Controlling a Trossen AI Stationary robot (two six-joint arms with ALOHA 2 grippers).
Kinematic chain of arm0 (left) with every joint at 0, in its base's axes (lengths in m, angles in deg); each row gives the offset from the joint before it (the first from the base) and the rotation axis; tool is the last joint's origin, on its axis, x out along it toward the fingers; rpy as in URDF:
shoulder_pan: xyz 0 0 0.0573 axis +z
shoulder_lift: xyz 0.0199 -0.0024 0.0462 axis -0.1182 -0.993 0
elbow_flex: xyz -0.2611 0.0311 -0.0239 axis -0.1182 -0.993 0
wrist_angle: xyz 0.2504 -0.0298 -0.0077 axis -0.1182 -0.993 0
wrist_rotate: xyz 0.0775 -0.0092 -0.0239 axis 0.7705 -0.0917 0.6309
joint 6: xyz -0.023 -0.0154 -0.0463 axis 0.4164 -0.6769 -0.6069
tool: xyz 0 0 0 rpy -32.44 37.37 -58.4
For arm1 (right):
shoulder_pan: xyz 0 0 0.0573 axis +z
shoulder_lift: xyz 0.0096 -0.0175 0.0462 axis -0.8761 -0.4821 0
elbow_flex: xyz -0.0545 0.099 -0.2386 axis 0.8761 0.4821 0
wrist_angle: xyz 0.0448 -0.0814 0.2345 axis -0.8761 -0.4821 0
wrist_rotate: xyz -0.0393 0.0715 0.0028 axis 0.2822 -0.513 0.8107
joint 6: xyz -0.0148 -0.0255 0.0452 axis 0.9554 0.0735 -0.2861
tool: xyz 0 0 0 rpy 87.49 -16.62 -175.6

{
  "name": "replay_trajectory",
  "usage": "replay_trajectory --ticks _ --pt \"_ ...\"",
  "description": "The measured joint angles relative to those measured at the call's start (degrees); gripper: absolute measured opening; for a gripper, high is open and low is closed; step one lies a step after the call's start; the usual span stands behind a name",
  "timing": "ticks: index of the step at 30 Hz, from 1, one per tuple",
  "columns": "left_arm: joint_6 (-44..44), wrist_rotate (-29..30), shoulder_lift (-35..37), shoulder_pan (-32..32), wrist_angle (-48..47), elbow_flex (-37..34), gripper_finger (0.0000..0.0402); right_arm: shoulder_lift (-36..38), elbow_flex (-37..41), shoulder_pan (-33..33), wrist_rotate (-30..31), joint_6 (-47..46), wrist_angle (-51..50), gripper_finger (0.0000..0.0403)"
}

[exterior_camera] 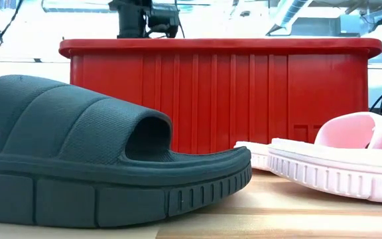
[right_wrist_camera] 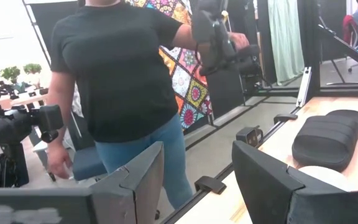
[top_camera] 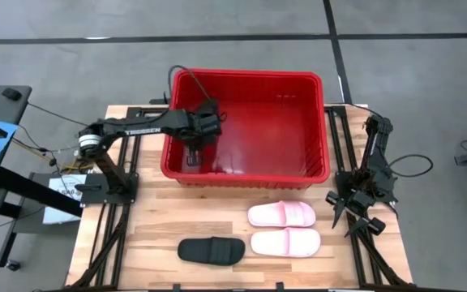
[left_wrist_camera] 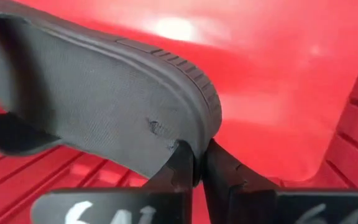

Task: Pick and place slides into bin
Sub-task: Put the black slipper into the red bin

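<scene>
While pinching a black slide (left_wrist_camera: 104, 99) inside the bin (top_camera: 314, 174), left jaws (left_wrist_camera: 197, 168) need only spread; right jaws (right_wrist_camera: 197, 174) idle, partly open.

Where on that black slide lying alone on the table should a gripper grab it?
Probably the black slide's wide strap, coming straight down from above. It lies flat, sole down, so the arched strap stands up with an open tunnel beneath, letting one finger slip under it. The pink slides sit beside it, apart.
</scene>
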Motion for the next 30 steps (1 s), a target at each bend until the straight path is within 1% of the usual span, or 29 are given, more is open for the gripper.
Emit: replay_trajectory --ticks 4,9,23,26,30 --pt "-0.01 -0.03 -3.66 -0.13 0.46 -0.01 0.0 0.02 -0.01 0.0 0.0 0.0 0.03 0.0182" --pt "-0.18 0.2 -6.07 -0.12 0.08 -0.01 0.0 0.0 0.0 0.0 0.0 0.02 0.01 0.0182" --pt "-1.66 1.59 -7.16 0.04 0.33 -0.01 0.0001 0.02 0.0 -0.01 0.0 0.0 0.03 0.0182" --pt "-1.19 1.57 -7.16 0.04 0.83 -0.01 0.0014 0.02 0.0 -0.01 0.0 0.0 0.03 0.0182" --pt "-0.48 1.57 -7.16 0.04 0.86 -0.01 0.0042 0.02 -0.01 -0.01 0.0 0.0 0.03 0.0182"
